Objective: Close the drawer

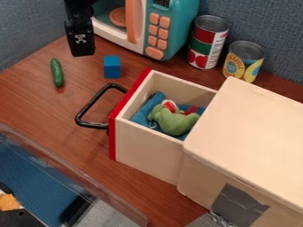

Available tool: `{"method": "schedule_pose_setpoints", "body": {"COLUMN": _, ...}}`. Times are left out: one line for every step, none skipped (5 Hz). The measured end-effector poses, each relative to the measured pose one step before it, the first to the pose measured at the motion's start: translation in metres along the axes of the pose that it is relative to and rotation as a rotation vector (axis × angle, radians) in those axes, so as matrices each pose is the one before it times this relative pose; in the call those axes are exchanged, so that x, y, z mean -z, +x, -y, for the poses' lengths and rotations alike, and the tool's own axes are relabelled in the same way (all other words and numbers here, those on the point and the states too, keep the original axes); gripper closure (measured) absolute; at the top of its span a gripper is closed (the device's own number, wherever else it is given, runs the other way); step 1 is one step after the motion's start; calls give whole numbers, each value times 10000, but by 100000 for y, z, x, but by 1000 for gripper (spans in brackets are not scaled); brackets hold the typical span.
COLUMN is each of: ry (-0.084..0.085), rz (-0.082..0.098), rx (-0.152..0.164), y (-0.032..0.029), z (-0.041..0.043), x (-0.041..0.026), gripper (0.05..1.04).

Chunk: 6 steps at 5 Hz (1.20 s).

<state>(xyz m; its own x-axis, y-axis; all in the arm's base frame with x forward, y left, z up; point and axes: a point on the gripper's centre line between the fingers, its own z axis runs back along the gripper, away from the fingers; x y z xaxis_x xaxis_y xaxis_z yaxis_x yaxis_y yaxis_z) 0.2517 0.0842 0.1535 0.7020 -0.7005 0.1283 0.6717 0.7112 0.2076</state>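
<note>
The drawer (149, 151) is pulled well out of its cream wooden box (251, 128), with a red front panel and a black loop handle (89, 105) facing left. A green plush toy (172, 120) lies inside on blue cloth. My gripper (82, 49) hangs at the top left, above the table and in front of the toy microwave, apart from the drawer and its handle.
A blue cube (112, 67) and a toy cucumber (56, 72) lie on the table (47, 104) near the gripper. Behind stand the teal microwave (180, 26) and two cans (207, 42). A clear-walled bin (100, 195) occupies the lower left.
</note>
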Motion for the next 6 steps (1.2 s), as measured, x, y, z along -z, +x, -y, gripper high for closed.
{"method": "schedule_pose_setpoints", "body": {"ry": -239, "rz": -70, "rx": 125, "y": -35, "z": 268, "x": 693, "gripper": 83}}
{"method": "schedule_pose_setpoints", "body": {"ry": 80, "rz": 330, "rx": 1068, "y": -1826, "z": -1810, "x": 1510, "gripper": 83}}
{"method": "schedule_pose_setpoints", "body": {"ry": 528, "rz": -71, "rx": 679, "y": -1560, "z": -1087, "x": 962, "gripper": 83}}
{"method": "schedule_pose_setpoints", "body": {"ry": 349, "rz": -386, "rx": 1305, "y": -1716, "z": -847, "x": 1235, "gripper": 83}}
{"method": "schedule_pose_setpoints", "body": {"ry": -89, "rz": -208, "rx": 782, "y": -1255, "z": -51, "x": 1031, "gripper": 83}}
{"method": "schedule_pose_setpoints", "body": {"ry": -576, "rz": -532, "rx": 639, "y": -386, "z": 1263, "x": 2212, "gripper": 83}}
